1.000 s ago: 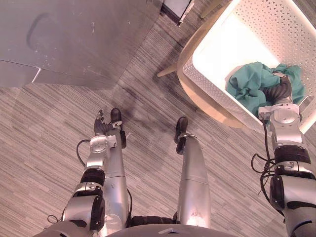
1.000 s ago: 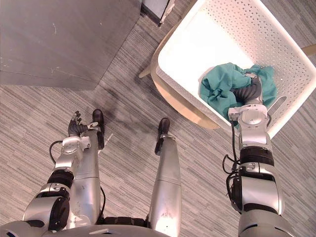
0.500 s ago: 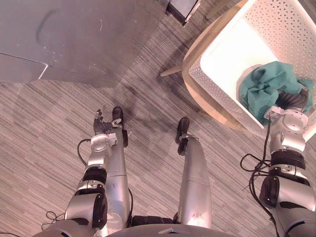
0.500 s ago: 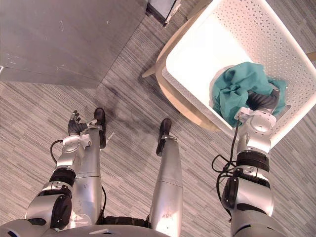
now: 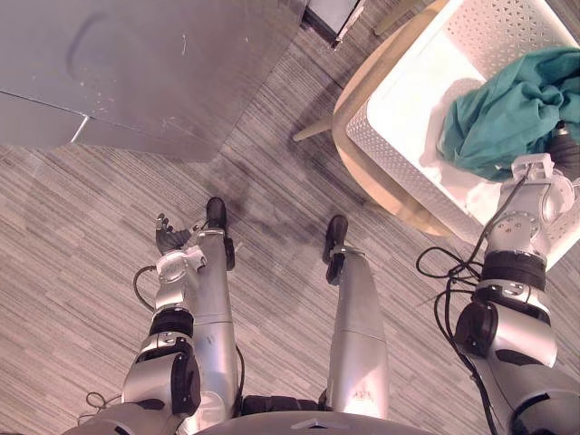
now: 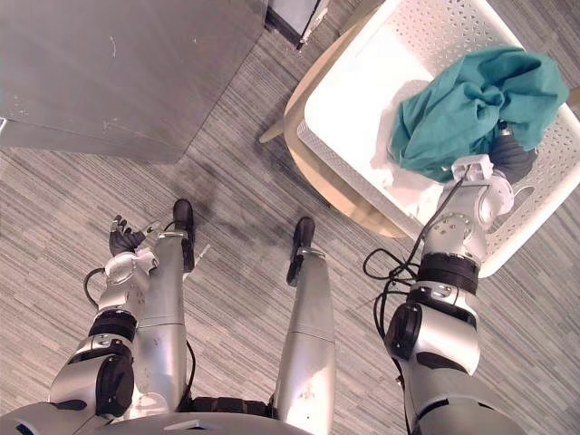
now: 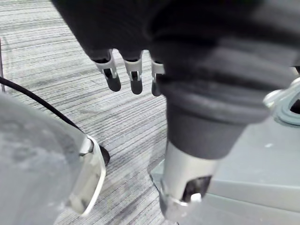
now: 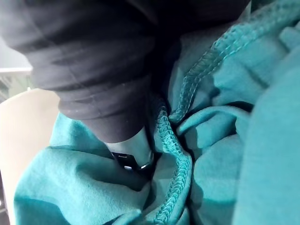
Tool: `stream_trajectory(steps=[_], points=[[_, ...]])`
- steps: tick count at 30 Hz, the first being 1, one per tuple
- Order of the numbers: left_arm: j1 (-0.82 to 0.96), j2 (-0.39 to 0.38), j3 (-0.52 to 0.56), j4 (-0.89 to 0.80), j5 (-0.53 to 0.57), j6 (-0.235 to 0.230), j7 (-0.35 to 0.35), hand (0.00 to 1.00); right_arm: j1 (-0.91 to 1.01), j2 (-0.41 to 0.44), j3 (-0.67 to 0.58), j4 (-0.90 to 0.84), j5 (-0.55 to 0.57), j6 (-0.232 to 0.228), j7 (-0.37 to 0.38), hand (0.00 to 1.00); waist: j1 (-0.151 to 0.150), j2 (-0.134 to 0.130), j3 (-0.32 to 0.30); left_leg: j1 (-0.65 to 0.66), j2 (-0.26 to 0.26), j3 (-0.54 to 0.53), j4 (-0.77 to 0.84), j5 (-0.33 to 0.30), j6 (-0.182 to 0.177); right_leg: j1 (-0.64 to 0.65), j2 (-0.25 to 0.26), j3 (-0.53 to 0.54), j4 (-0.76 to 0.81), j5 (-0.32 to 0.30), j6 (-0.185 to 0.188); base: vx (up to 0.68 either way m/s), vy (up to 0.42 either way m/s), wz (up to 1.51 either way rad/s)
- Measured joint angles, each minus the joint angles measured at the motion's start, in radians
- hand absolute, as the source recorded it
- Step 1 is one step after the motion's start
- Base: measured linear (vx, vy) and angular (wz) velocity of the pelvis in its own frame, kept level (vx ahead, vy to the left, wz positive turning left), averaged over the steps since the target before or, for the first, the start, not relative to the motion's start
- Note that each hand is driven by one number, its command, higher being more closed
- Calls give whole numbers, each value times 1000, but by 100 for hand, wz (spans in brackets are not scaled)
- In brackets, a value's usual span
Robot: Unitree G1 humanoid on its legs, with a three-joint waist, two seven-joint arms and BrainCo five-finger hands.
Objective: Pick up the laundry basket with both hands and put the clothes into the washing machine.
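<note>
Up from the basket [image 6: 349, 163] has come the cloth [image 6: 471, 95], our right hand [image 6: 507, 156] clamped on it. Our left hand [image 6: 122, 236] hangs with its fingers loose. We judge that trailing folds may snag the rim.

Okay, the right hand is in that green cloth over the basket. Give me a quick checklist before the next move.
1. Right hand in the teal cloth: ok, buried in it over the white basket.
2. Its grasp on the cloth: cannot tell, the cloth hides it.
3. Cloth clear of the basket rim: cannot tell from above.
4. Left hand free: ok, fingers straight, holding nothing, low above the floor.
5. Basket seated on the wooden stool: ok.
</note>
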Motion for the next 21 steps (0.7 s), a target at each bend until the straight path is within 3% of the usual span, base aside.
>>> stream_trajectory(steps=[4, 10, 15, 21], points=[[2, -4, 10, 24, -1, 12, 9, 0, -1, 54, 70, -140, 66, -36, -23, 100, -1, 1, 0, 38, 1, 5, -3, -1, 1, 36, 0, 3, -4, 0, 0, 27, -18, -1], [34, -21, -3, 29, 0, 27, 16, 0, 21, 168, 207, -476, 92, -138, -56, 100, 1, 1, -1, 138, 3, 25, -35, -4, 6, 117, -3, 16, -19, -1, 0, 25, -37, -2], [146, -43, -40, 19, 3, 35, 17, 0, 88, 251, 246, -644, 89, -177, -68, 100, 5, 6, -6, 335, -3, 67, -135, -3, -1, 287, -26, 13, -84, -12, -17, 68, -56, 4], [315, -73, -33, 32, 2, 45, -4, 0, 210, 304, 268, -789, 52, -207, -70, 100, 3, 19, -121, 559, -38, 87, -294, 36, -7, 494, -73, -35, -176, -22, -10, 149, -43, 15]])
